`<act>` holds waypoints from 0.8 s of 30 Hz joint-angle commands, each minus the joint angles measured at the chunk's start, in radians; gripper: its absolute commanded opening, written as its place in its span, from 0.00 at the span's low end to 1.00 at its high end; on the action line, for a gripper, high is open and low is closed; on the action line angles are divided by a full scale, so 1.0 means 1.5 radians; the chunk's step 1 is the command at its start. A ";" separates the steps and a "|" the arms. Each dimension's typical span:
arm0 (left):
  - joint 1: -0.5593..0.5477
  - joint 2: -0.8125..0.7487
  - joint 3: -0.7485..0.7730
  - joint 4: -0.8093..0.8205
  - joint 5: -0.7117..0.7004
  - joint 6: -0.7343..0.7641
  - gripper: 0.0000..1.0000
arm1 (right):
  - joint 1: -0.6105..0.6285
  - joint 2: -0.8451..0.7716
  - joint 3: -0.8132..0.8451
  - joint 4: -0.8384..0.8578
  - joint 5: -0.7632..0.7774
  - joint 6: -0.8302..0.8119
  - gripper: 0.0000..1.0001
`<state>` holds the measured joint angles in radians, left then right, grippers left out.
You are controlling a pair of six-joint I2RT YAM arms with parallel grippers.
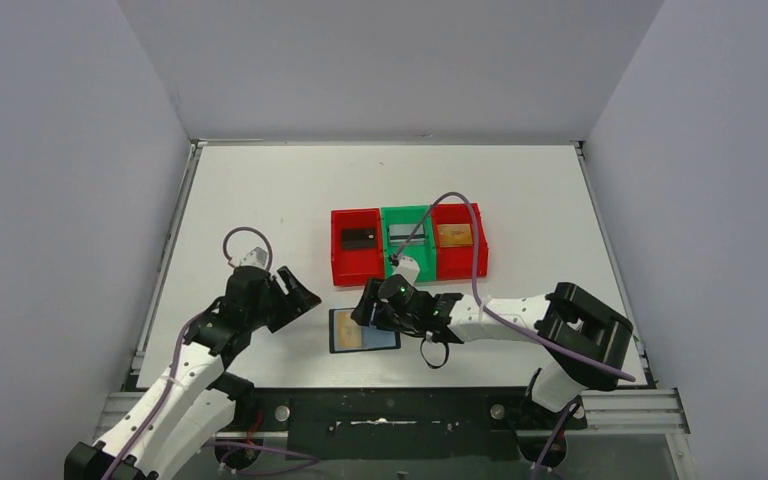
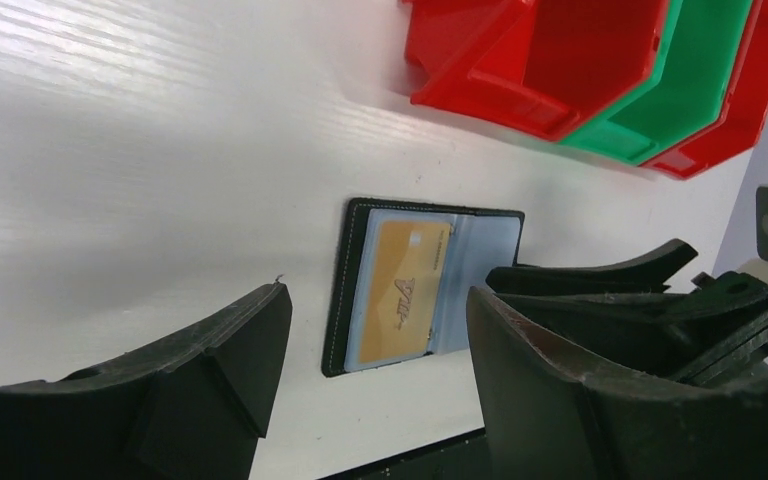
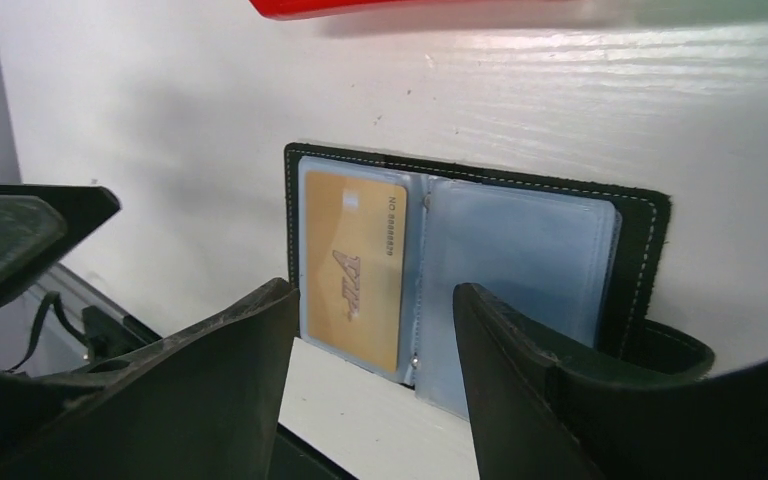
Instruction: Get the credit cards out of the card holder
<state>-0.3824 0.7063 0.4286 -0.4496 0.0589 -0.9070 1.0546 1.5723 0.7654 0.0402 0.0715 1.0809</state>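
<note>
The card holder lies open and flat near the table's front edge, black outside with bluish-grey pockets. A gold credit card sits in its left pocket; the right pocket looks bare. My right gripper hovers over the holder's right half, open, its fingers straddling the middle fold at the near edge with nothing between them. My left gripper stands open to the left of the holder, and its fingers hang above the table, clear of the holder.
Behind the holder stands a row of three bins: red, green, red. A black card, a silver-grey card and a gold card lie in them. The right arm's purple cable arcs over the bins.
</note>
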 commanded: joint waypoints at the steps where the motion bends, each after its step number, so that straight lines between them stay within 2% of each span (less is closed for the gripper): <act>1: 0.004 0.031 0.000 0.092 0.106 0.024 0.62 | 0.000 -0.010 -0.019 0.120 -0.024 0.054 0.58; 6: -0.005 0.081 0.009 0.105 0.130 0.040 0.51 | -0.001 0.005 -0.023 0.141 -0.042 0.062 0.52; 11: -0.026 0.114 0.011 0.130 0.132 0.040 0.50 | -0.006 0.021 -0.035 0.167 -0.060 0.073 0.50; 16: -0.083 0.146 -0.001 0.164 0.112 0.019 0.48 | -0.020 0.039 -0.076 0.234 -0.098 0.098 0.45; 20: -0.131 0.172 0.003 0.175 0.081 0.015 0.48 | -0.027 0.055 -0.090 0.240 -0.112 0.107 0.42; 24: -0.148 0.198 0.003 0.180 0.073 0.015 0.46 | -0.030 0.063 -0.113 0.269 -0.119 0.125 0.36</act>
<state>-0.5846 0.9775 0.4210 -0.2520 0.2005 -0.8818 1.0145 1.6505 0.6289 0.3573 -0.0944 1.2339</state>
